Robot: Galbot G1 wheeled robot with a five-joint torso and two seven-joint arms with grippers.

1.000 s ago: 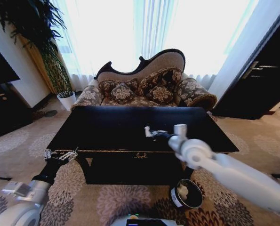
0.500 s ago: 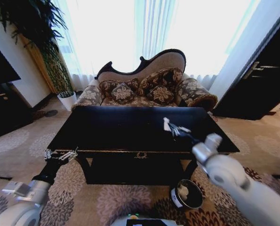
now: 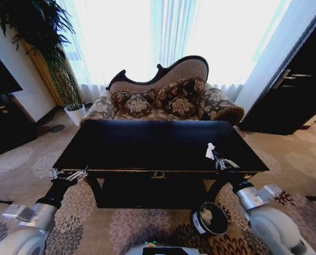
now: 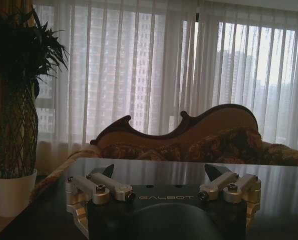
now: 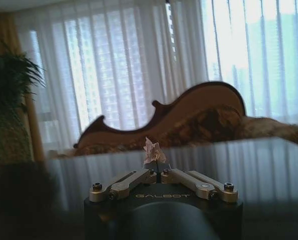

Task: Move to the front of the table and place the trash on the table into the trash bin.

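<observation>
Over the front right part of the table [image 3: 147,139], at about 4 o'clock from its centre in the head view, the right gripper [image 3: 215,154] pinches a tiny white scrap [image 3: 210,151] between closed fingertips. The right wrist view confirms the grip: both fingers meet at the middle and the scrap [image 5: 153,152] stands up from their tips, above the glossy black tabletop [image 5: 269,165].

At about 8 o'clock from the table's centre, the left gripper [image 3: 68,174] rests level with the front left corner, just at the gold-trimmed edge. Its fingers stand wide apart, as the left wrist view [image 4: 160,173] shows, with nothing between them.

On the patterned carpet [image 3: 120,223], at 5 o'clock from the table's centre and below its front edge, stands the trash bin [image 3: 210,218]. It is black, with a white label on its side, and something white lies inside it. The right gripper and scrap are above the tabletop, up and slightly right of the bin's opening.

Behind the table, at 12 o'clock, is a sofa [image 3: 163,98] with floral cushions; a potted plant [image 3: 57,64] stands at 10 o'clock.
</observation>
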